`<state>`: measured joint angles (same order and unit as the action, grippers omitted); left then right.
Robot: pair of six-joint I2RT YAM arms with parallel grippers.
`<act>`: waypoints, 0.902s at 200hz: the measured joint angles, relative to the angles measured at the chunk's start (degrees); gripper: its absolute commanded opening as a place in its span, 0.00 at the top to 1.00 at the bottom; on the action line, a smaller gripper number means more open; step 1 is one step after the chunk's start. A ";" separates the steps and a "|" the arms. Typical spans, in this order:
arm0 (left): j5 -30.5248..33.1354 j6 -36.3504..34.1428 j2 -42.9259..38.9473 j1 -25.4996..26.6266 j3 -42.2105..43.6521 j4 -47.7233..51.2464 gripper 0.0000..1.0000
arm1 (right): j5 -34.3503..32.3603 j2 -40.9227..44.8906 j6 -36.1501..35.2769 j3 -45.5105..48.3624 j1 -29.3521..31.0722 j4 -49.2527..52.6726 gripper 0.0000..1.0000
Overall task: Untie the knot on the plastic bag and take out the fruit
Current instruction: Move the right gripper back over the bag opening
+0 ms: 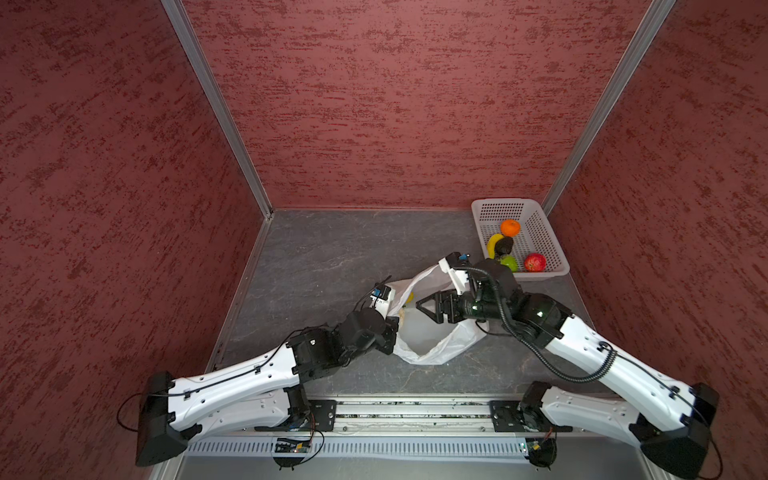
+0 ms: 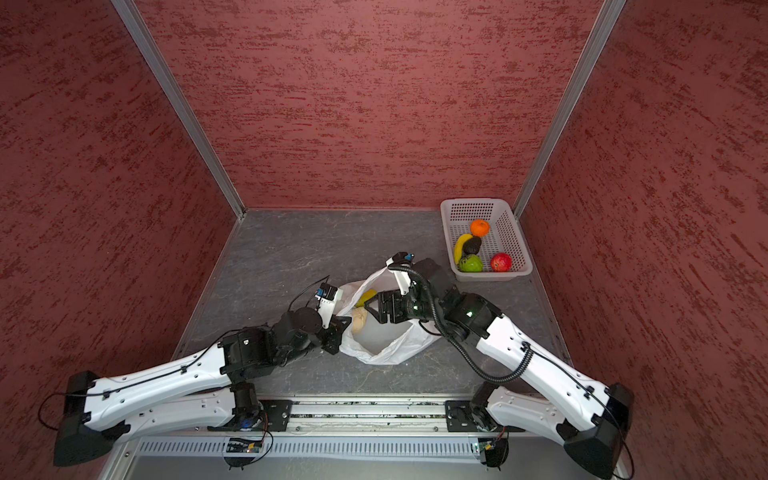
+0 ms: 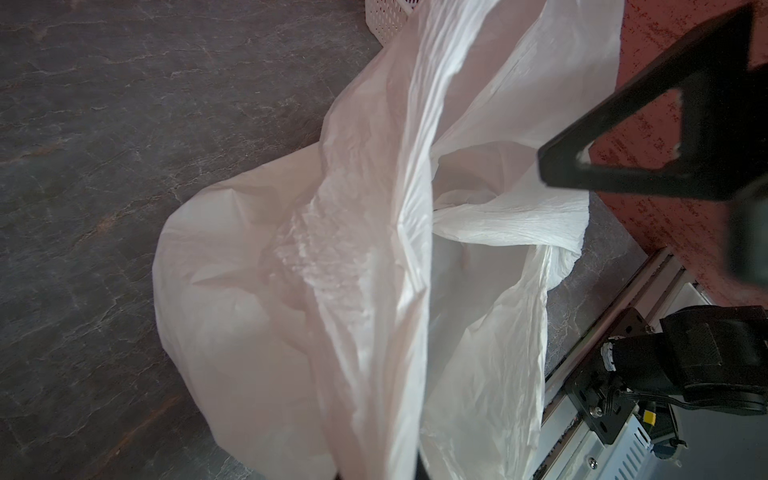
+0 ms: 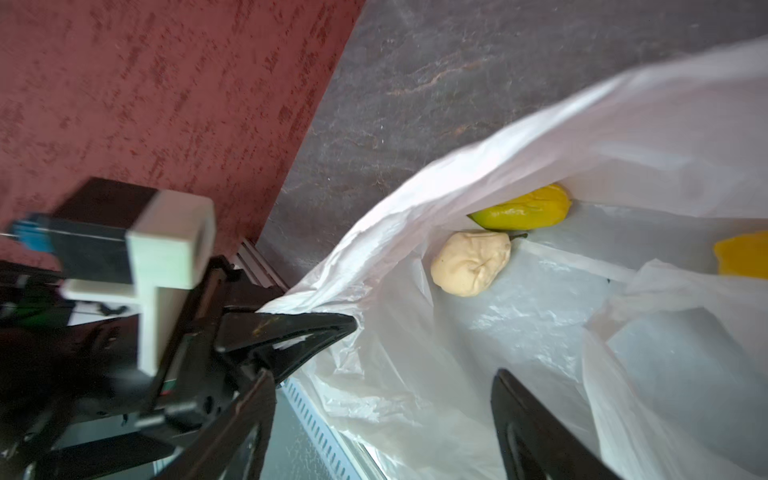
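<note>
Bag's open, fruit about half out!
No knot in sight, so prob. undone: the plastic bag (image 1: 432,347) lies mid-table, mouth gaping. Left gripper (image 4: 320,328) is clamped on the bag's rim. Right gripper (image 4: 382,386) has jaws wide and empty, over the opening. Five pcs sit in the basket (image 1: 552,245), incl. orange (image 1: 510,227) and red apple (image 1: 535,262). Inside the bag: pale fruit (image 4: 471,264), mango (image 4: 523,208), yellow piece (image 4: 742,253) cut off at frame edge. Can't tell if folds hide more.
</note>
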<state>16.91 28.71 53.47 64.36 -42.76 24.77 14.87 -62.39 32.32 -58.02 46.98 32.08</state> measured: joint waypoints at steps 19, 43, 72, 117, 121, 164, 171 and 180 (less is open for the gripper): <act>0.11 0.04 0.11 0.00 -0.09 0.31 1.00 | -1.07 -2.93 -0.70 3.58 0.90 -2.58 0.18; 0.20 0.28 0.37 0.00 -0.17 0.55 1.00 | -2.73 -5.88 -1.31 7.10 1.22 -5.33 0.19; 0.35 0.44 0.96 -0.07 -0.90 0.55 1.00 | -4.66 -7.78 -1.51 10.29 1.75 -9.29 0.20; 0.26 0.42 1.16 -0.70 -1.62 0.50 1.00 | -6.05 -14.25 -0.68 10.95 2.93 -15.82 0.21; 0.22 0.44 1.22 -0.81 -1.66 0.50 1.00 | -6.12 -14.99 -0.37 10.95 2.99 -16.48 0.22; -0.55 0.33 1.66 -2.51 -1.73 0.50 1.00 | -7.23 -22.10 5.60 10.95 3.08 -21.88 0.21; -0.79 0.17 1.66 -2.75 -1.73 0.50 1.00 | -7.69 -22.88 6.95 10.95 3.08 -22.51 0.21; -1.27 -0.02 1.70 -3.02 -1.73 0.50 1.00 | -8.31 -23.71 8.59 10.95 3.08 -23.21 0.20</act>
<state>15.64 28.69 55.18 61.34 -44.49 25.28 6.57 -86.11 40.91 -47.07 50.06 8.86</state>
